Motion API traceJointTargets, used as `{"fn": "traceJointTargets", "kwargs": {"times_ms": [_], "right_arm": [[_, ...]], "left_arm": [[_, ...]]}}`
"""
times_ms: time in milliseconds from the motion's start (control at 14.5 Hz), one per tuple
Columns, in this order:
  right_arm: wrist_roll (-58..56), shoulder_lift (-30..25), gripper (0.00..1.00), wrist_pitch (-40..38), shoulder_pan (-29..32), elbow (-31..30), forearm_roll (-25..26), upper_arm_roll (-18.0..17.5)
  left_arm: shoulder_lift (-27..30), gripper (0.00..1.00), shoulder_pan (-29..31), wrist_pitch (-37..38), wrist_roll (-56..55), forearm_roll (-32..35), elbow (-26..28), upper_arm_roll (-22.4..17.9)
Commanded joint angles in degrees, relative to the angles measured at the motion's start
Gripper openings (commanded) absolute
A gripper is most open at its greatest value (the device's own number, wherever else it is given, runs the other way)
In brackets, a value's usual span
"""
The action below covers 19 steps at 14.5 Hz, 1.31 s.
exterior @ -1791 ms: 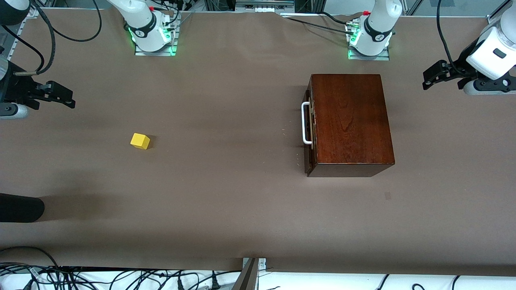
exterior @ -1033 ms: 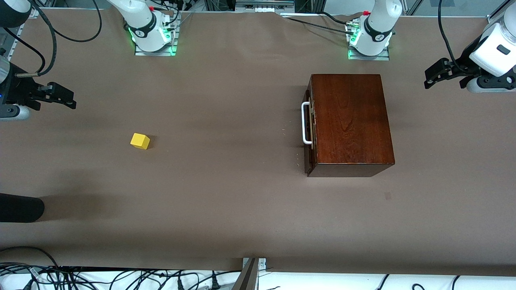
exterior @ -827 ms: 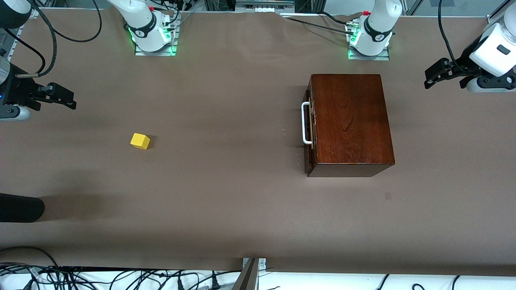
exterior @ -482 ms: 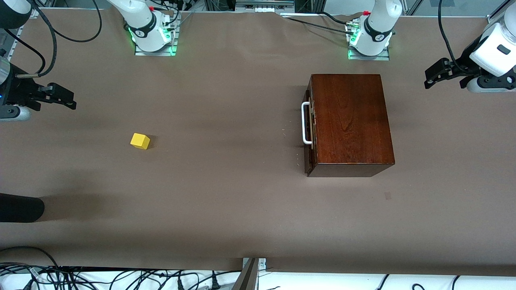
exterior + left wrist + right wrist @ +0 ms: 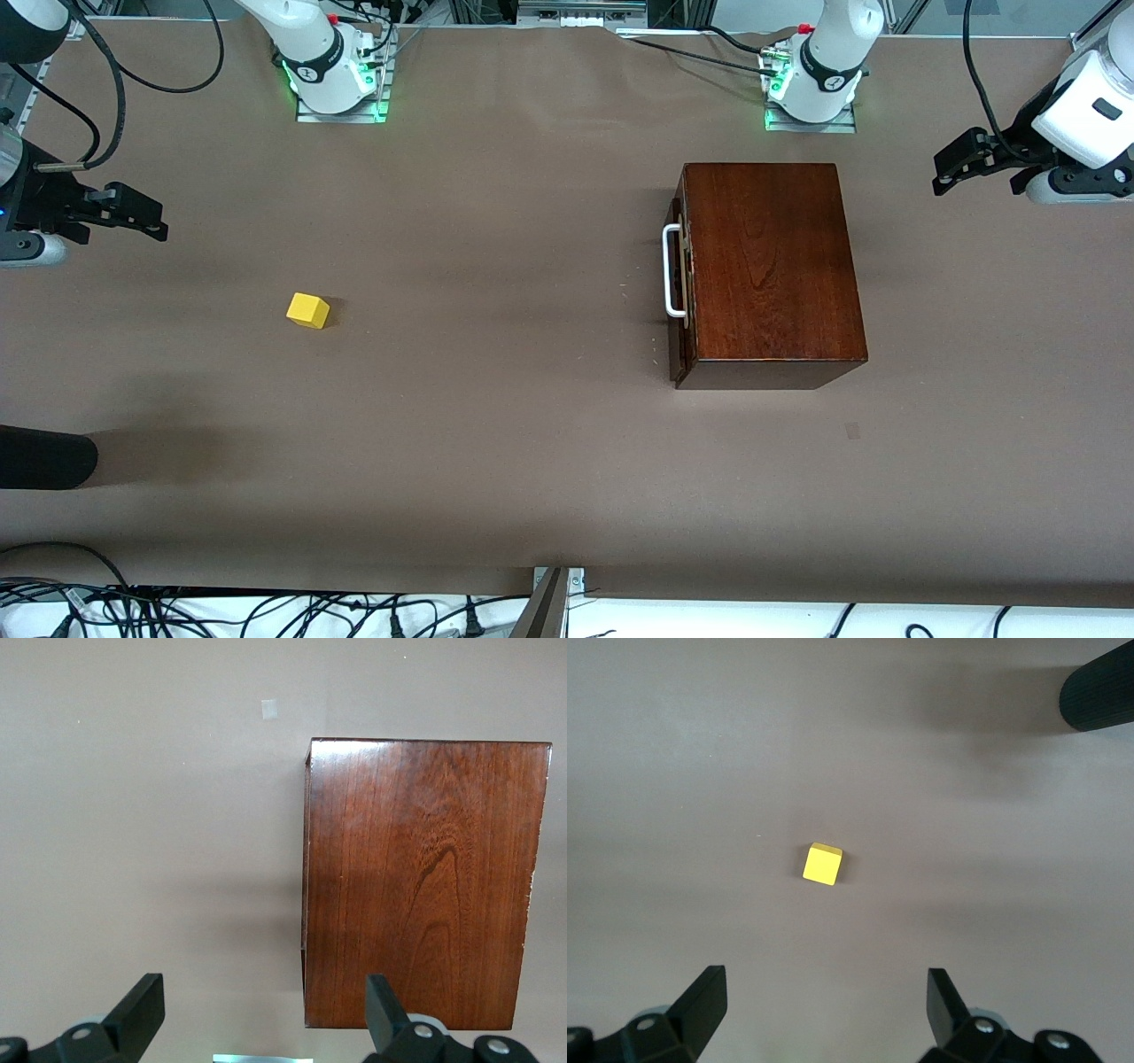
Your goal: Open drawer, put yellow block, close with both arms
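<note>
The yellow block [image 5: 307,310] lies on the brown table toward the right arm's end, and also shows in the right wrist view [image 5: 823,864]. The dark mahogany box [image 5: 775,266] stands toward the left arm's end. Its drawer is pushed in, with the white handle [image 5: 671,270] facing the right arm's end. My right gripper [image 5: 159,221] hangs open and empty above the table near the block [image 5: 824,992]. My left gripper [image 5: 939,175] hangs open and empty beside the box, on the side away from the handle [image 5: 263,1001]. The left wrist view shows the box top [image 5: 416,877].
A black cylinder [image 5: 44,456] pokes in at the right arm's end, nearer the front camera than the block; it also shows in the right wrist view [image 5: 1099,695]. A small pale patch [image 5: 852,431] marks the table near the box. Cables and a metal bracket [image 5: 554,602] line the near edge.
Both grippers shifted very slightly at first and have held still since. The block and the box have not moved.
</note>
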State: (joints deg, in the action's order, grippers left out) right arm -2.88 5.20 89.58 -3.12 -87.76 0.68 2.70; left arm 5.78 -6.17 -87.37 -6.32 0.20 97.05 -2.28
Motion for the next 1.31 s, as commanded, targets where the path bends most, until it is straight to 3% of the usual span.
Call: {"fn": "traceJointTargets", "kwargs": {"times_ms": [0,1033,1240], "right_arm": [[-0.55,-0.45,1.00,0.50,0.40,-0.66,0.11,-0.24],[-0.55,-0.98,1.00,0.42,0.40,-1.28,0.20,0.11],[-0.55,-1.07,1.00,0.50,0.40,-1.63,-0.07,0.11]], "left_arm": [[-0.50,1.00,0.19,0.71,0.52,0.07,-1.43,0.09],[-0.06,1.00,-0.77,0.62,-3.51,-0.02,-1.69,0.96],[-0.76,1.00,-0.86,0.35,-7.64,-0.11,-2.65,4.99]]}}
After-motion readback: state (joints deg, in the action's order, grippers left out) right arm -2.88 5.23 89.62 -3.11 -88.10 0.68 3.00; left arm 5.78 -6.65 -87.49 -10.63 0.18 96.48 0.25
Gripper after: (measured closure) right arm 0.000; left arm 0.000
